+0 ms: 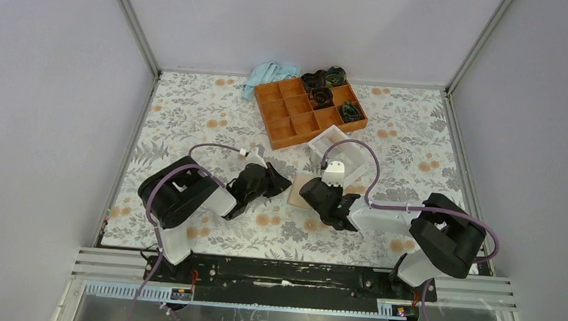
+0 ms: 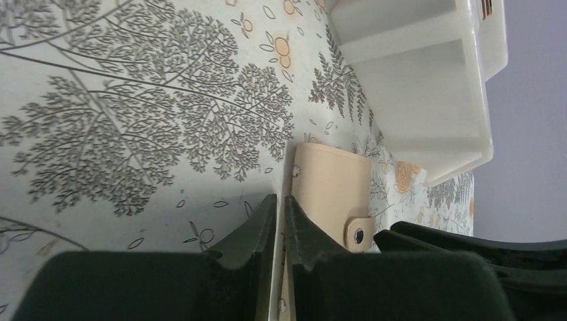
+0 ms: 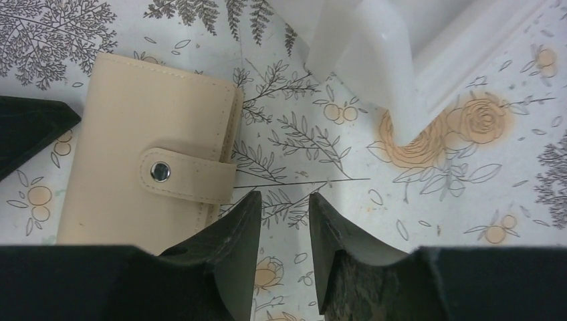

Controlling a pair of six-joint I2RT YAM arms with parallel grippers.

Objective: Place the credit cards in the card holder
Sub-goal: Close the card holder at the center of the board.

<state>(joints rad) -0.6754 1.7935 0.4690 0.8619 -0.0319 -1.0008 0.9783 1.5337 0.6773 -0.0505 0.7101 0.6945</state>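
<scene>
The tan card holder (image 1: 297,189) lies flat on the floral table between my two grippers, folded shut with its tab snapped. It shows in the left wrist view (image 2: 333,184) and the right wrist view (image 3: 134,127). My left gripper (image 1: 279,181) is shut and empty, just beside the card holder's left edge. My right gripper (image 1: 309,195) is open and empty, with its tips (image 3: 284,200) just above the table beside the tab end. No credit card is in view.
A white tray (image 1: 342,155) stands just behind the card holder and is close in both wrist views (image 2: 428,100) (image 3: 374,53). An orange compartment tray (image 1: 284,119) with black items (image 1: 322,97) sits at the back. A blue cloth (image 1: 266,74) lies behind it.
</scene>
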